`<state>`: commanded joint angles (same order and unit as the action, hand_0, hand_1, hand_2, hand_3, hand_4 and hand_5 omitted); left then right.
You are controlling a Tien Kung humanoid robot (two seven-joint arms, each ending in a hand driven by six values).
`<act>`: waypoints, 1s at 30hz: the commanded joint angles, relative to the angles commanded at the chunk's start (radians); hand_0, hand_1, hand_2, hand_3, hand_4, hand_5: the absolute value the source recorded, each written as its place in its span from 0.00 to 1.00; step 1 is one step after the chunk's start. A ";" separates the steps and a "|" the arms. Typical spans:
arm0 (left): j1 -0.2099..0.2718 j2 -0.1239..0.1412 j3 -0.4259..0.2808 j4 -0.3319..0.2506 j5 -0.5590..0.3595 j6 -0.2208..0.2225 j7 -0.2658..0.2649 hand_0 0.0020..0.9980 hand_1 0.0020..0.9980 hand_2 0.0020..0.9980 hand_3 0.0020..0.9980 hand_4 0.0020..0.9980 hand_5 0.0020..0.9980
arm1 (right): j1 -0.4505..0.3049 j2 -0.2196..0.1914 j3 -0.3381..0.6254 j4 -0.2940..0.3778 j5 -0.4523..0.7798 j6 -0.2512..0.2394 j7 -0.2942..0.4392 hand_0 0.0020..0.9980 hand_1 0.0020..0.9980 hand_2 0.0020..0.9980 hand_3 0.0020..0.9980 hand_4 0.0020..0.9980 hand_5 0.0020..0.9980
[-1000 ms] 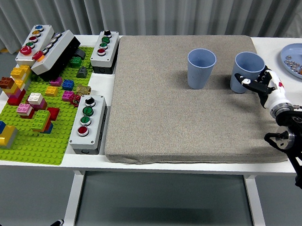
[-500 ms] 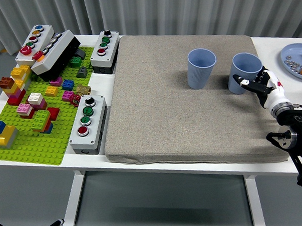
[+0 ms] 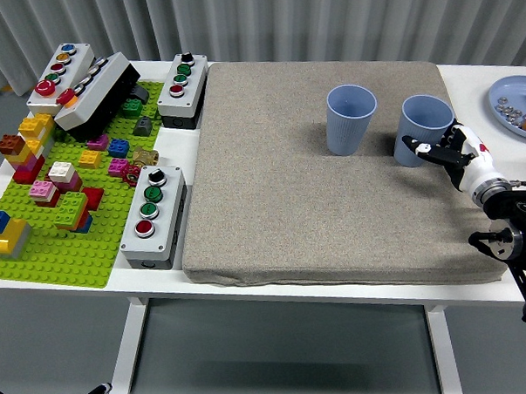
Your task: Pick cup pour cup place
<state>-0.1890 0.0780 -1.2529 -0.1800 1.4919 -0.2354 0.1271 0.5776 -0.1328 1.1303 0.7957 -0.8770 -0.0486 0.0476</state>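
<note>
Two plain pale-blue cups stand upright and open-mouthed on a grey mat (image 3: 314,177) covering most of the white bench (image 3: 169,140), both toward its far right. The right cup (image 3: 423,127) sits just beside the left cup (image 3: 350,118), a narrow gap between them. The robot's right hand (image 3: 449,150), black with white knuckles, reaches in from the right edge, its fingers (image 3: 418,147) at the near side of the right cup; whether they grip it, and how firmly, is hard to make out. Neither cup's contents can be seen. At the far right a blue plate (image 3: 508,99) is cut off by the frame. To the left lie a green baseplate with bricks (image 3: 62,193) and grey button boxes (image 3: 154,212).
</note>
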 joint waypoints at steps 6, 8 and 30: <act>0.001 -0.001 -0.004 0.000 -0.002 0.002 -0.002 0.85 0.86 0.89 0.79 0.59 1.00 | 0.001 -0.002 0.015 0.009 -0.020 0.016 -0.009 0.97 0.93 1.00 0.98 0.78 0.16; 0.002 -0.001 -0.005 0.000 -0.001 0.002 -0.002 0.85 0.86 0.89 0.79 0.59 1.00 | 0.002 -0.003 0.016 0.014 -0.026 0.016 -0.011 0.97 0.93 1.00 0.98 0.78 0.16; 0.006 -0.003 -0.015 0.000 0.000 0.005 -0.004 0.85 0.86 0.89 0.78 0.60 1.00 | -0.016 -0.039 0.031 0.051 -0.053 0.031 -0.050 0.98 0.94 1.00 1.00 0.82 0.20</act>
<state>-0.1833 0.0750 -1.2679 -0.1800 1.4919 -0.2304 0.1226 0.5619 -0.1720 1.1614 0.8471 -0.9301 -0.0175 -0.0028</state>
